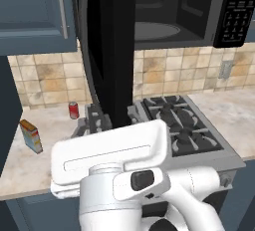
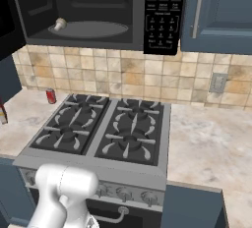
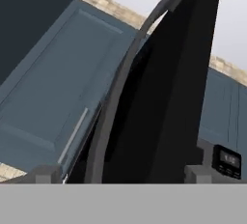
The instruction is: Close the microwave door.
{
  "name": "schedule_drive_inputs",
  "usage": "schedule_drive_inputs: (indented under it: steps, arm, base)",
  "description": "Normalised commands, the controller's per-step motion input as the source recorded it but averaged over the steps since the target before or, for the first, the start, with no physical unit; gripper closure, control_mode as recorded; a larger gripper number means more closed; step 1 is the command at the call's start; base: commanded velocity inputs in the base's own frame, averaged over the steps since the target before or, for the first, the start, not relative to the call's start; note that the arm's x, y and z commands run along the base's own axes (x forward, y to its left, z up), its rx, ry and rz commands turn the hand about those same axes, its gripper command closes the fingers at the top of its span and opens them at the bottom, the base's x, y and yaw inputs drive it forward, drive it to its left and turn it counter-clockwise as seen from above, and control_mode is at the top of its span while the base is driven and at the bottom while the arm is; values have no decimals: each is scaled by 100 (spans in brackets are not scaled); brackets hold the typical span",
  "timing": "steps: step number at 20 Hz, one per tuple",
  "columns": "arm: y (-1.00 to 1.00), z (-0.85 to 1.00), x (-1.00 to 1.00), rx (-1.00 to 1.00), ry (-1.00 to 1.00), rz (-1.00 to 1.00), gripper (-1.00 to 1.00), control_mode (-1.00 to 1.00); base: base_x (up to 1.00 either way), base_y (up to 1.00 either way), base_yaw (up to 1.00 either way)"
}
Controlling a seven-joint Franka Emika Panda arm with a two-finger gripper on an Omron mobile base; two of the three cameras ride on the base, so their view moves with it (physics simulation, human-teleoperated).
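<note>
Left base view: large black over-range microwave (image 1: 184, 11) up top, dark cavity exposed, round glass turntable (image 1: 154, 30) inside, keypad of white-labelled buttons (image 1: 236, 11) at the right end. Wide glossy black microwave door (image 1: 112, 51) swung out towards the camera, edge-on, hanging down over the left burners of the grey gas stove with black grates (image 1: 174, 125). Blue-grey wall cabinet (image 1: 32, 11) just left of the door. Speckled beige stone bench (image 1: 35, 160) left of the stove, carrying a small red can (image 1: 73, 110) near the tiled wall and a yellow carton (image 1: 31, 136) nearer the front edge, well apart.

Hand view: door (image 3: 169, 97) seen close, its grey curved bar handle (image 3: 120, 88) running along the near edge. Two dark tips of the tool (image 3: 123, 175) set apart at the bottom, handle and door edge between them, clamped on nothing; touching or not, cannot tell.

Right base view: small pale round item (image 2: 60, 24) at the turntable's left rim.
</note>
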Motion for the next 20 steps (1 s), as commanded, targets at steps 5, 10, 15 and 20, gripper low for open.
schedule_drive_inputs:
  steps: [5,10,15,20]
  arm:
    - [-46,0,55,3,0,-40,-100,-100]
    - [-86,0,57,15,0,-35,-100,-100]
    - [-100,1,60,24,0,-11,-100,-100]
    - [-100,0,66,27,0,0,-100,-100]
  base:
    - [0,0,0]
    - [0,0,0]
    - [0,0,0]
    - [0,0,0]
